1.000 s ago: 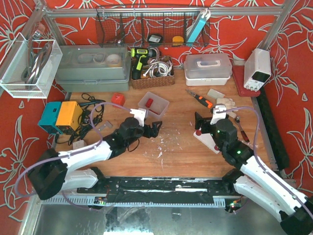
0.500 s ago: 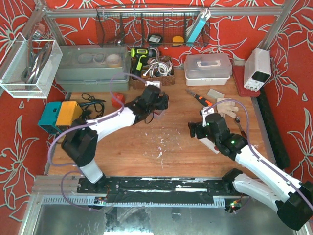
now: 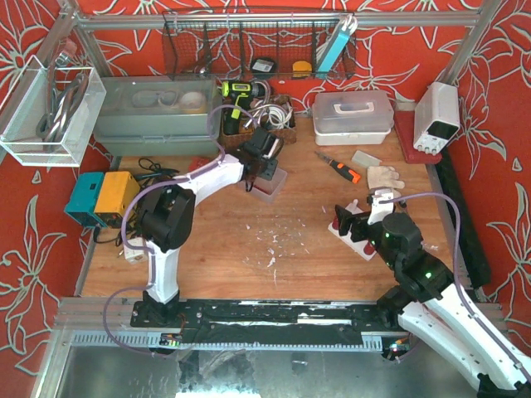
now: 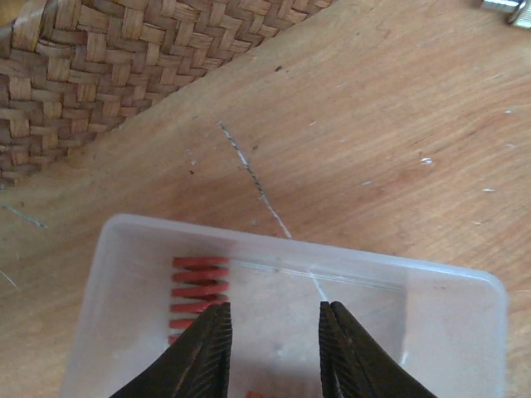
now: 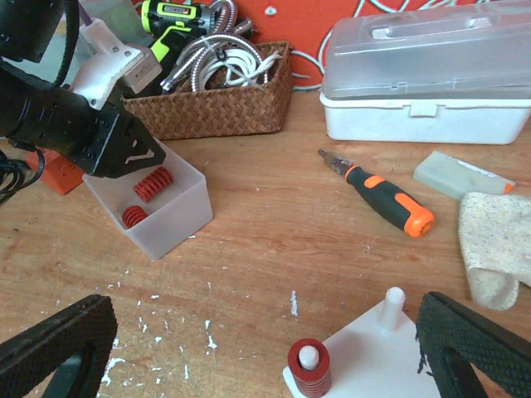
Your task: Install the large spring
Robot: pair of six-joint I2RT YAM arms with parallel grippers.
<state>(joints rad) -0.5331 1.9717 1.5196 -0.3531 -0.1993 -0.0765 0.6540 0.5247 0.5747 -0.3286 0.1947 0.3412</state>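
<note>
A translucent bin (image 5: pixel 170 225) holds two red springs. The longer one (image 5: pixel 152 182) lies toward the back and a shorter one (image 5: pixel 133 217) sits in front of it. My left gripper (image 4: pixel 274 336) reaches down into the bin (image 4: pixel 465 332); its jaws stand narrowly apart and open, with nothing between them. One red spring (image 4: pixel 197 282) lies just outside the left finger. My right gripper (image 5: pixel 265 332) is wide open over the white peg plate (image 5: pixel 373 369). That plate carries two red springs (image 5: pixel 309 369) on pegs and has a bare peg (image 5: pixel 396 303).
A wicker basket (image 5: pixel 211 104) with tools stands right behind the bin. An orange-handled screwdriver (image 5: pixel 386 195), a clear toolbox (image 5: pixel 427 75) and a cloth (image 5: pixel 494 249) lie at the back right. An orange block (image 3: pixel 199 166) sits left of the bin. White chips dot the wood.
The left arm has swung from the table's middle left up to the bin, and its jaws have narrowed. The right arm shifted slightly near the peg plate and stayed wide open.
</note>
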